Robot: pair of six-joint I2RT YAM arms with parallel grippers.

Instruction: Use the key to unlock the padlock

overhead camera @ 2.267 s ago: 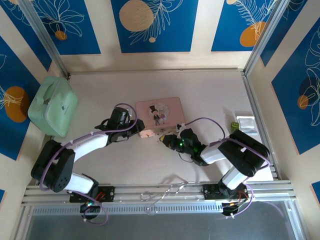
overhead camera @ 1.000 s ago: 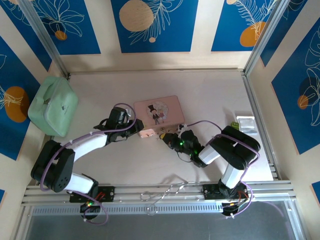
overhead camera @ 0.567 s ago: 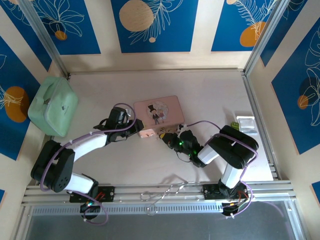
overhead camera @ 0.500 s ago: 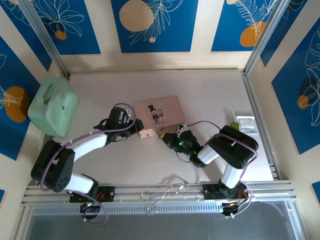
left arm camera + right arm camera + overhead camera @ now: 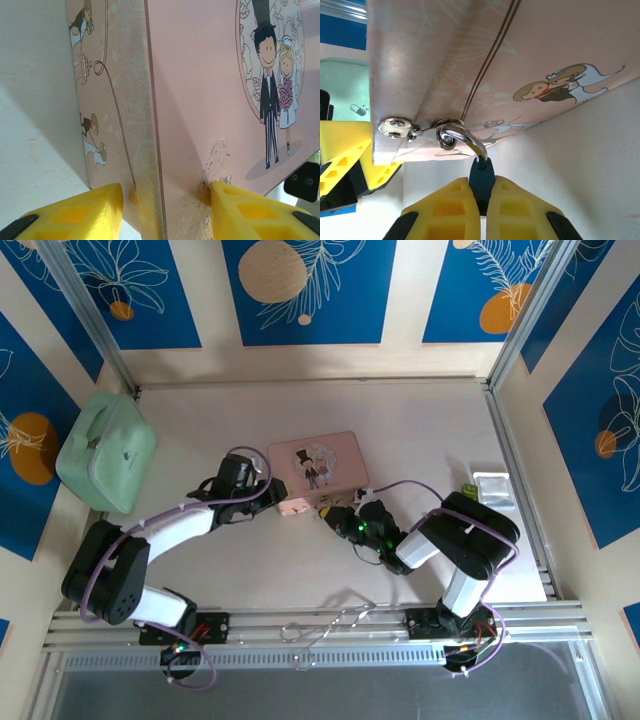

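The pink illustrated tin (image 5: 315,462) lies mid-table. The padlock (image 5: 482,172) is a tiny dark-teal body whose silvery shackle (image 5: 465,137) is hooked through the ring of the tin's clasp on the front wall. My right gripper (image 5: 481,181) is shut on the padlock's body, just in front of the tin (image 5: 520,60). My left gripper (image 5: 165,192) is shut on the tin's (image 5: 200,90) near-left corner, with one yellow finger on the side wall and the other on the lid. In the top view both grippers, left (image 5: 275,498) and right (image 5: 335,515), meet at the tin's front edge. The key is out of view.
A mint-green case (image 5: 105,450) leans against the left wall. A small clear container (image 5: 490,487) sits beside the right rail. A bent wire piece (image 5: 330,625) lies on the front rail between the arm bases. Open table lies behind the tin.
Since the oldest frame my right arm's elbow has swung inward and the tin has shifted slightly left. Over the last second nothing has visibly moved.
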